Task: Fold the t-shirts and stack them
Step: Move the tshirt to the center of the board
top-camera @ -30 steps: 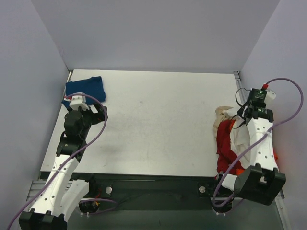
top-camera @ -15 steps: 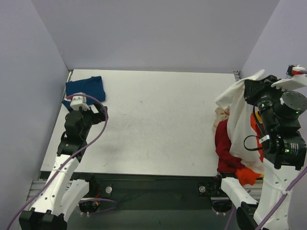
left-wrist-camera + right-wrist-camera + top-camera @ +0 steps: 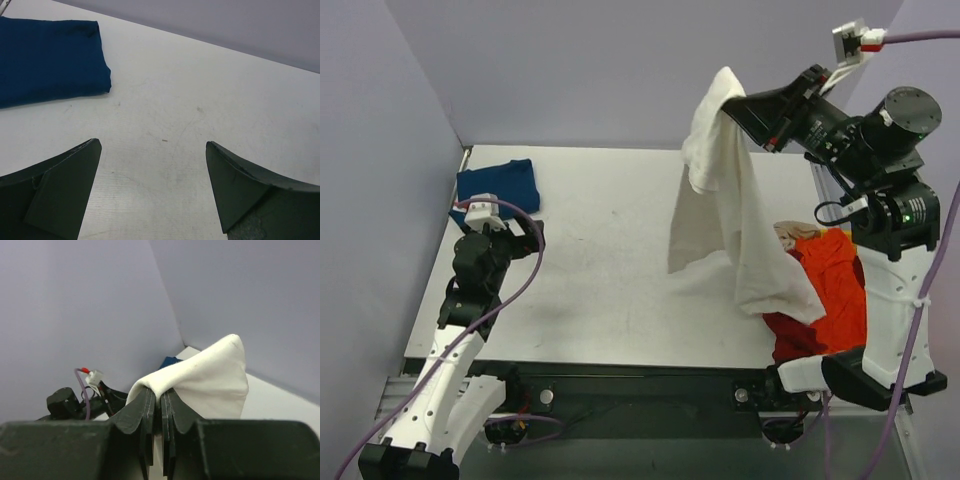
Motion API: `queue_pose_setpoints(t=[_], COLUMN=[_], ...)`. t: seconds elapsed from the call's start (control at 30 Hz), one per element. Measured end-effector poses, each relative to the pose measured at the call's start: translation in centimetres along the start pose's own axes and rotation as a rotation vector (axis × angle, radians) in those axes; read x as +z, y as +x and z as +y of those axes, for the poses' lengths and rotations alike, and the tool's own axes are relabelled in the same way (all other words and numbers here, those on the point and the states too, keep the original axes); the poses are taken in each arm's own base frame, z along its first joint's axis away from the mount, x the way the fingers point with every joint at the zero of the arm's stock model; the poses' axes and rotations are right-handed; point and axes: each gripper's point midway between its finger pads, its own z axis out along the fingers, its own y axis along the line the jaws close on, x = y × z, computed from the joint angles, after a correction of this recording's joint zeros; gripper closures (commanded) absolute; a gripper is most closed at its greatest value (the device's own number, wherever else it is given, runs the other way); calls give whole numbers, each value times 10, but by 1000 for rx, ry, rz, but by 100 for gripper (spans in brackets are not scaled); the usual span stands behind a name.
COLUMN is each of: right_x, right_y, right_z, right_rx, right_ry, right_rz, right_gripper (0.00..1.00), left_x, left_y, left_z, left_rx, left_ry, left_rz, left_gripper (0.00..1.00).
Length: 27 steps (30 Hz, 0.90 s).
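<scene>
My right gripper [image 3: 732, 100] is shut on the cream t-shirt [image 3: 735, 215] and holds it high above the table's right half; the cloth hangs down to the pile. In the right wrist view the cream t-shirt [image 3: 210, 375] bulges over my closed gripper [image 3: 161, 392]. A folded dark blue t-shirt [image 3: 500, 185] lies at the far left corner, also in the left wrist view [image 3: 47, 57]. My left gripper [image 3: 510, 232] is open and empty just in front of it, well above the table [image 3: 153, 144]. An orange t-shirt [image 3: 835, 285], a dark red one [image 3: 790, 335] and a beige one [image 3: 790, 237] lie heaped at the right edge.
The grey table [image 3: 610, 270] is walled by lavender panels on three sides. A purple cable [image 3: 920, 35] runs from my right wrist. The right arm's column [image 3: 895, 320] stands over the pile at the table's right edge.
My right gripper has risen from the pile and swung up and left, lifting the cream t-shirt clear and uncovering the orange one. The left arm has barely moved.
</scene>
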Motion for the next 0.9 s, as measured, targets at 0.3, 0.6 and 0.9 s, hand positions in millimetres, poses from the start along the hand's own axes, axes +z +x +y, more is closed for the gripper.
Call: queue_pose_setpoints(t=[0.3,0.6,0.9], right_x=[56,77,-12], right_y=[-25,67,291], right_z=[49,-16,-199], right_rx=[-29,47,235], right_ry=[-214,-24,665], right_rz=[-42,89,392], right_gripper=[100,100,49], left_x=[-3,-3,16], left_y=[-5,-4,30], left_z=[1,5,10], left_rx=[6,20,51], left_ry=[-6,-24,-71], left_rz=[-19,-22,84], left_gripper=[3,3,10])
